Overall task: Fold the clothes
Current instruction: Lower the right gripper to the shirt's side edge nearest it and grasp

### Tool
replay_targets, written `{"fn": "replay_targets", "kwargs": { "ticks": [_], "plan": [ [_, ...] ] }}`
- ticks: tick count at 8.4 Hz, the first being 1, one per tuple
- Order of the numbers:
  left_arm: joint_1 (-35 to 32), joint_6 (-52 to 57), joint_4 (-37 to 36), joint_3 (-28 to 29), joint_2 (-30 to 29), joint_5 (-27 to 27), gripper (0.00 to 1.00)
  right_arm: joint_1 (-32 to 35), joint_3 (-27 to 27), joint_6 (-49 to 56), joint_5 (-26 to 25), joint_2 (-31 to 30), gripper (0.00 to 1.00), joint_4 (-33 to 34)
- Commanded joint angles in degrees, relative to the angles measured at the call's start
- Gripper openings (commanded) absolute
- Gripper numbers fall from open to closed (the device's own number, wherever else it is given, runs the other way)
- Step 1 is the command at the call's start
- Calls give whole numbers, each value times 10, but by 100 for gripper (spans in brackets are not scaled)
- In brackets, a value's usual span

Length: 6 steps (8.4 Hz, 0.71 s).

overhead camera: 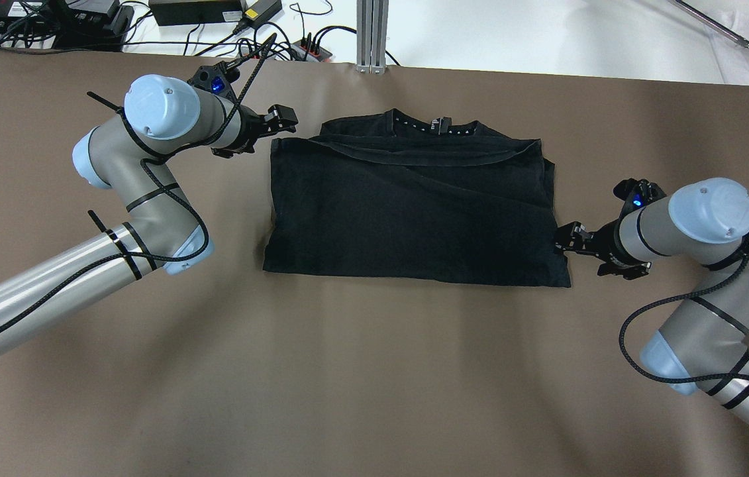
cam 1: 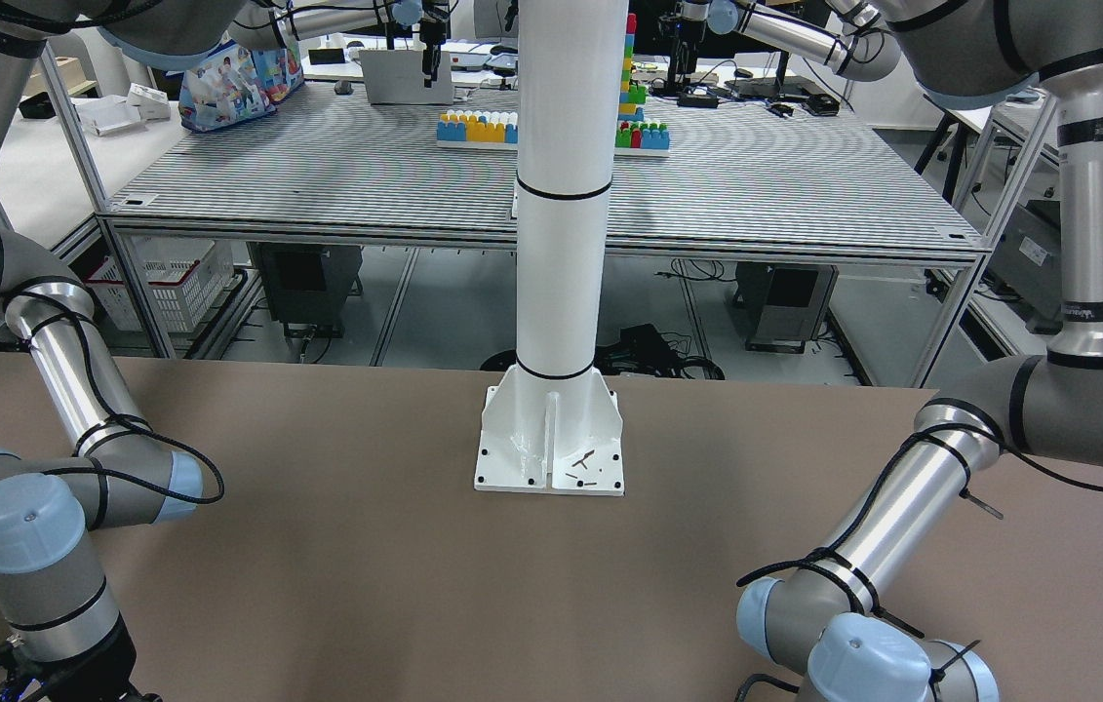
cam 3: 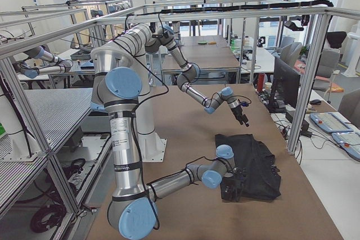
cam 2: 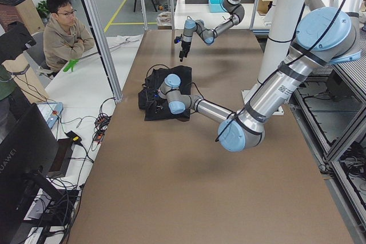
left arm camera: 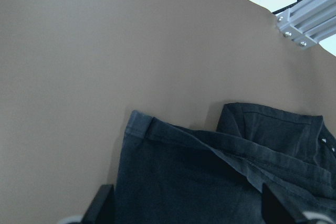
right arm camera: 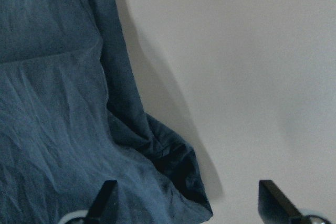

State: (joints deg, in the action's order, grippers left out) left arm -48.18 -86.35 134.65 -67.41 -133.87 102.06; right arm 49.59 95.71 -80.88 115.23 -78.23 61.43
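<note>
The black garment [overhead camera: 414, 205] lies flat on the brown table, folded into a rough rectangle with its collar [overhead camera: 437, 126] at the far edge. My left gripper [overhead camera: 285, 119] is open beside the garment's far left corner. The left wrist view shows that corner [left arm camera: 137, 121] between and ahead of the spread fingers [left arm camera: 102, 203]. My right gripper [overhead camera: 566, 238] is open at the garment's near right corner. The right wrist view shows that corner [right arm camera: 178, 166] between the spread fingers [right arm camera: 273, 198]. Neither gripper holds anything. The garment also shows in the side views [cam 2: 171, 87] [cam 3: 253, 161].
Cables and power bricks [overhead camera: 215, 13] and an aluminium post [overhead camera: 371, 33] lie beyond the table's far edge. The white robot pedestal [cam 1: 551, 292] stands at the table's robot side. A seated person [cam 2: 63, 32] and a monitor [cam 2: 28, 152] are past the far edge.
</note>
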Motion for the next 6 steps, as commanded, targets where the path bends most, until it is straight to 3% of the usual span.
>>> {"fn": "replay_targets", "kwargs": {
  "ticks": [1,3,5,6],
  "plan": [
    [0,0,0,-1,-1,-8,98,-26,-19,-52,-11,0,95,-36],
    [0,0,0,-1,-1,-9,98,-30,-31,-56,-13,-3,91,-48],
    [0,0,0,-1,0,-9,98,-31,-50,-58,-13,-3,72,-73],
    [0,0,0,-1,0,-9,98,-32,-49,-61,-12,-1,9,-74]
  ]
}}
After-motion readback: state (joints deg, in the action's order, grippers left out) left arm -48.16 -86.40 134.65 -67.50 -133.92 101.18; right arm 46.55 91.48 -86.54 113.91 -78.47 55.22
